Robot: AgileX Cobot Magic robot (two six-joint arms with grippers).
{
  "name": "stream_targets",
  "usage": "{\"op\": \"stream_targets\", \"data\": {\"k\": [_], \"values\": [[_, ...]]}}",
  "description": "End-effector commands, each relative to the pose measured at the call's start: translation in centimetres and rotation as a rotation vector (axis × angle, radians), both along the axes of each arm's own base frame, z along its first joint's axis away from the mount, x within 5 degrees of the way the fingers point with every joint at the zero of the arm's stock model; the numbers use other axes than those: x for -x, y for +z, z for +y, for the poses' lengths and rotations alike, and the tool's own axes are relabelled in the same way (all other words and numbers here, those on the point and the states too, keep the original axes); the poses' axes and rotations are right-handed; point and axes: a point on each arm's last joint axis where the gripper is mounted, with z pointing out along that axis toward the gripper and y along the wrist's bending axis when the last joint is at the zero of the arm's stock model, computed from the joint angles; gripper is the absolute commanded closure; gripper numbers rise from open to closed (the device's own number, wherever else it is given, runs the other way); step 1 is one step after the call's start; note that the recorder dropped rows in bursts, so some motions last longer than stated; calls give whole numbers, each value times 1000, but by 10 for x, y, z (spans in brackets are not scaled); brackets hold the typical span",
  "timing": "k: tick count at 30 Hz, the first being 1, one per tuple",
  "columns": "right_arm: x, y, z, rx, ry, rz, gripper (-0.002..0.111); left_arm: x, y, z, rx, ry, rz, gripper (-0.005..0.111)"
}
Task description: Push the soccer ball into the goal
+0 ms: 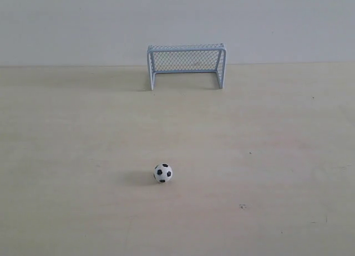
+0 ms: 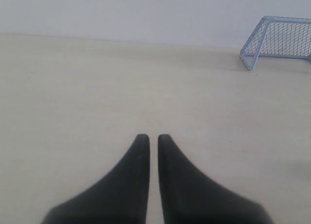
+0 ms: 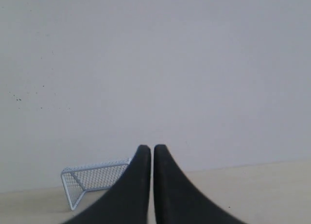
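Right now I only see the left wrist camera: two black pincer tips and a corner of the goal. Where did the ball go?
Observer: The soccer ball sits on the table in the exterior view, out in front of the goal and well apart from it.
Operator: Is it lined up to go in?
Observer: Pretty much. It sits opposite the left part of the goal's mouth, with nothing in between.
Operator: What's my other pincer doing?
Observer: The right wrist view shows the right pincer shut and holding nothing.
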Motion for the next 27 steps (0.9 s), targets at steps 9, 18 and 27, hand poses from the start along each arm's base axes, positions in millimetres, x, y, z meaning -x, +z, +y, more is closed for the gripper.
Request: {"op": "stream_targets", "data": {"k": [9,18,27], "values": [[2,4,0,-20,1,-30,108,0,2,0,13,3,-11,100],[13,34,-3,-179,32,-368,108,0,2,0,13,3,-11,100],[20,64,-2,-124,34,-543,108,0,2,0,13,3,-11,100]]}}
